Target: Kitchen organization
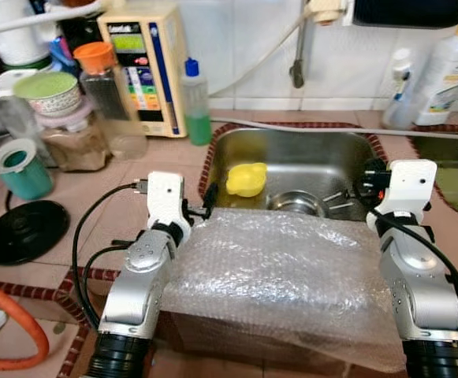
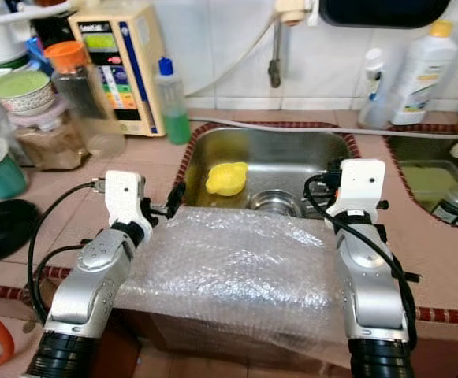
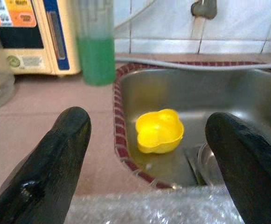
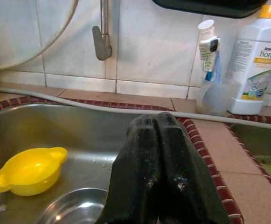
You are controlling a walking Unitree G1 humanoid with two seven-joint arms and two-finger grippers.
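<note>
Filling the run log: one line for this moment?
left gripper: open, near sink rim | right gripper: shut, empty | yellow bowl: in sink | bubble wrap: front counter

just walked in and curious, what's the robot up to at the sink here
The robot stands at a sink whose near edge is draped with bubble wrap. Both arms reach forward over the wrap. The left gripper is open and points at a yellow bowl lying in the sink beside a steel bowl. The right gripper is shut and holds nothing, at the sink's right side. Nothing has been picked up yet.
</note>
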